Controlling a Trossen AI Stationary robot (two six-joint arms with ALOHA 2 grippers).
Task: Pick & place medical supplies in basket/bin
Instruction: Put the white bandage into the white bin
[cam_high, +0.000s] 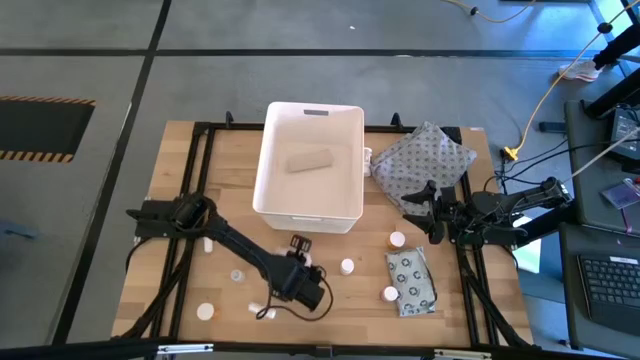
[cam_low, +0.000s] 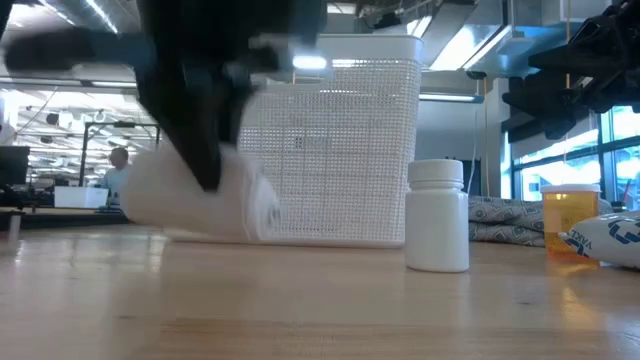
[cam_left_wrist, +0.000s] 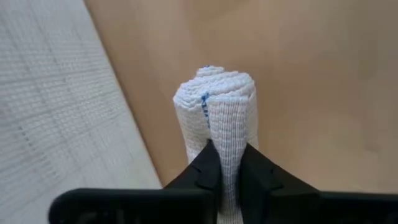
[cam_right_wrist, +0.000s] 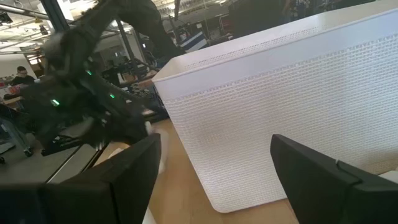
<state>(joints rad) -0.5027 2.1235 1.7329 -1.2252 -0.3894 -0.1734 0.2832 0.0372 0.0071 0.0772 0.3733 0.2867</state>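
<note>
The wooden table (cam_high: 180, 180) is carrying the white tub (cam_high: 270, 180), the landmark here, which is sitting toward the far middle of the table with one tan bandage roll (cam_high: 310, 160) lying inside it. A grey dotted cloth bundle (cam_high: 425, 160) is lying just beside the tub's right side. The right gripper (cam_high: 428, 208) is waiting near that bundle, to the right of the tub's front right corner, its jaws standing wide apart around nothing. The left gripper (cam_left_wrist: 225, 171) is working in front of the tub, its jaws pinching a white knitted gauze roll (cam_left_wrist: 219, 109) above the tabletop. A flat grey packet printed with rings (cam_high: 410, 280) is lying in front of the tub to the right. A white pill bottle (cam_low: 437, 215) and an orange vial (cam_low: 568, 215) are standing upright in front of the tub.
</note>
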